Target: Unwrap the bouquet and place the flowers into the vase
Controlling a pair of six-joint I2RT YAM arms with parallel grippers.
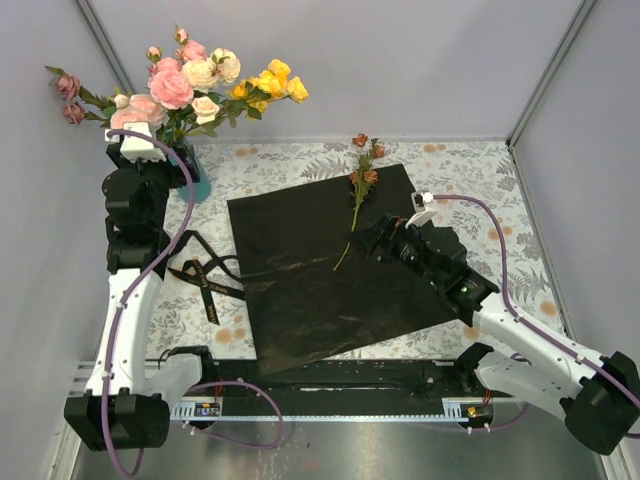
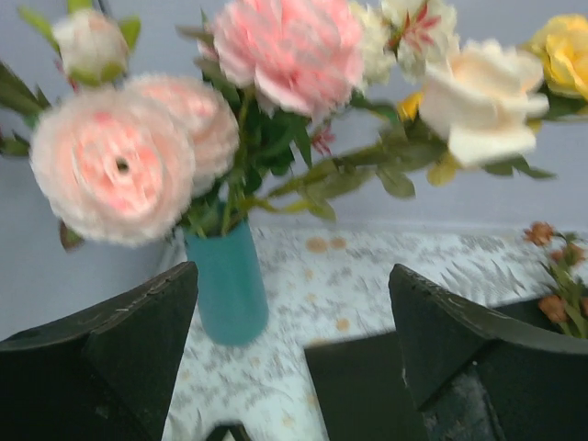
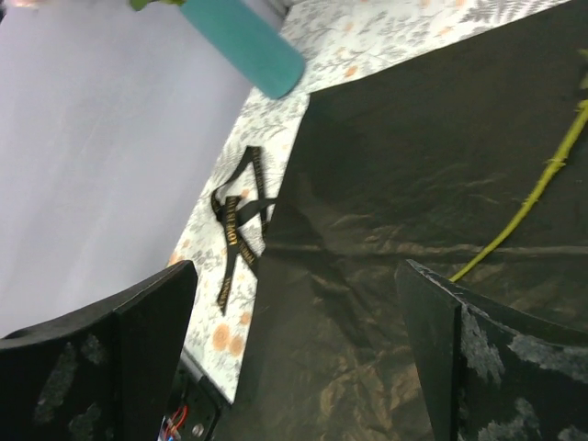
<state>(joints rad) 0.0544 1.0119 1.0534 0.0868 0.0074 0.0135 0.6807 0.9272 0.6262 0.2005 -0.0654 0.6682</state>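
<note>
The teal vase (image 1: 196,172) (image 2: 228,287) stands at the back left and holds several pink, cream and yellow flowers (image 1: 190,85) (image 2: 294,55). My left gripper (image 1: 172,160) (image 2: 292,271) is open just in front of the vase, touching nothing. The bouquet's black paper (image 1: 320,280) (image 3: 413,138) lies unfolded and flat. On it lies one flower (image 1: 360,185) with orange-brown blooms, and its green stem (image 3: 533,207) shows in the right wrist view. My right gripper (image 1: 362,243) (image 3: 296,266) hovers open over the paper, just right of the stem's lower end.
A black ribbon (image 1: 205,275) (image 3: 234,230) with gold lettering lies on the floral tablecloth (image 1: 470,170), left of the paper. Grey walls close in the back and both sides. The vase (image 3: 243,41) appears at the top of the right wrist view.
</note>
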